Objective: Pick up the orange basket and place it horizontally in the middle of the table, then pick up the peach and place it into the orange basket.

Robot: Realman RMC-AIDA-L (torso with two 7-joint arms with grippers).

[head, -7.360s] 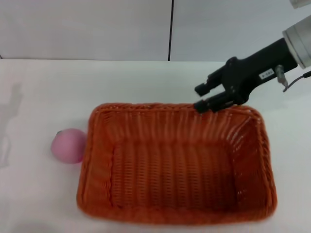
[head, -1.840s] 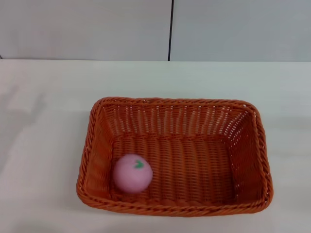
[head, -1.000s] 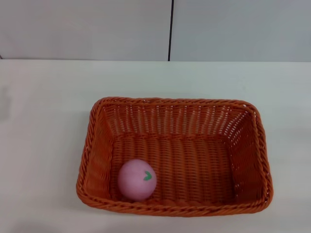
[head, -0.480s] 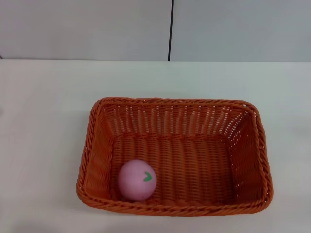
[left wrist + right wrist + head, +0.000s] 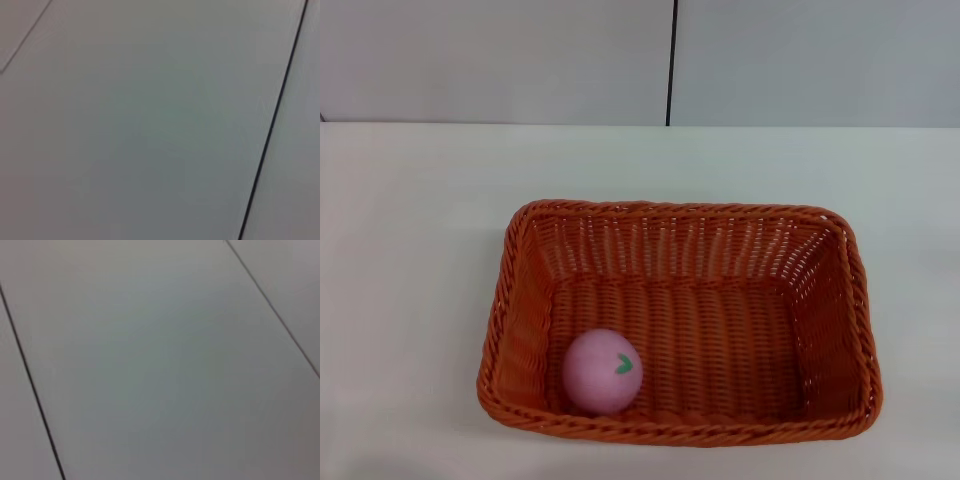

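The orange basket (image 5: 820,320) lies lengthwise across the middle of the white table (image 5: 410,220) in the head view. Inside it, in the near left corner of its floor, rests the pink peach (image 5: 602,371) with its green leaf mark turned up and to the right. Neither gripper shows in any view. Both wrist views hold only a plain grey panelled surface with thin dark seams.
A grey wall with a dark vertical seam (image 5: 671,62) stands behind the table's far edge. Bare white tabletop surrounds the basket on the left, right and far sides.
The peach, beside the basket's left wall 7.4 s ago, now lies inside it. It rolled slightly nearer and has been still for the last second. The right gripper has left the view.
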